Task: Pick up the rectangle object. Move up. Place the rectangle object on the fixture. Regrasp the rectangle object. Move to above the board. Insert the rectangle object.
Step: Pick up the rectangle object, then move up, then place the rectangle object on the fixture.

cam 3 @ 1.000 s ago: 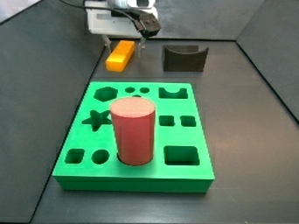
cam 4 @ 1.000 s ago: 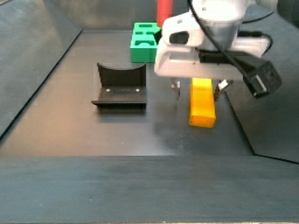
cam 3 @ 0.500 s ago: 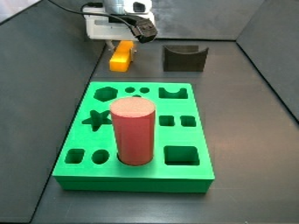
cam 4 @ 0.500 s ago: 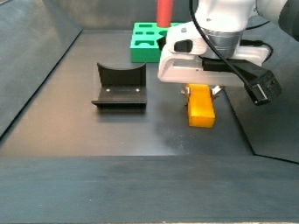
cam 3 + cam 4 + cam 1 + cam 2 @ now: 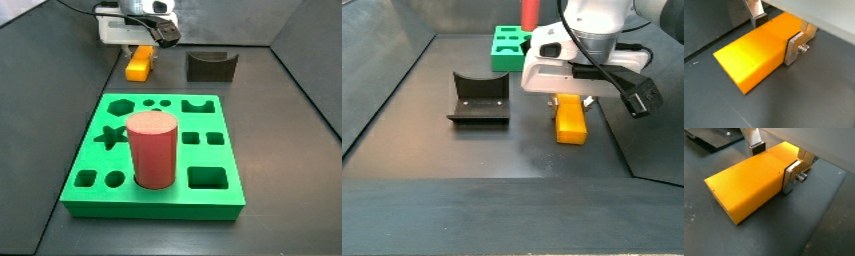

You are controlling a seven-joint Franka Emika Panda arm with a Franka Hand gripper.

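Observation:
The rectangle object [image 5: 138, 64] is a yellow-orange block lying flat on the dark floor, beyond the board's far-left corner; it also shows in a side view [image 5: 572, 122]. My gripper [image 5: 140, 44] is down over it. In both wrist views the silver fingers [image 5: 794, 47] [image 5: 755, 145] press on its two long sides, so the gripper [image 5: 776, 32] is shut on the block near its middle. The fixture [image 5: 210, 66], a small dark notched block, stands to the block's right. The green board [image 5: 201, 152] lies nearer, with shaped holes.
A tall red cylinder [image 5: 151, 150] stands upright in the board. Dark walls enclose the floor on all sides. In a side view the fixture [image 5: 478, 97] stands left of the gripper [image 5: 573, 98], and the board [image 5: 505, 45] lies behind it.
The gripper came down over the block a second ago. Since half a second ago it has stayed at that height, and the fingers now sit against the block's sides.

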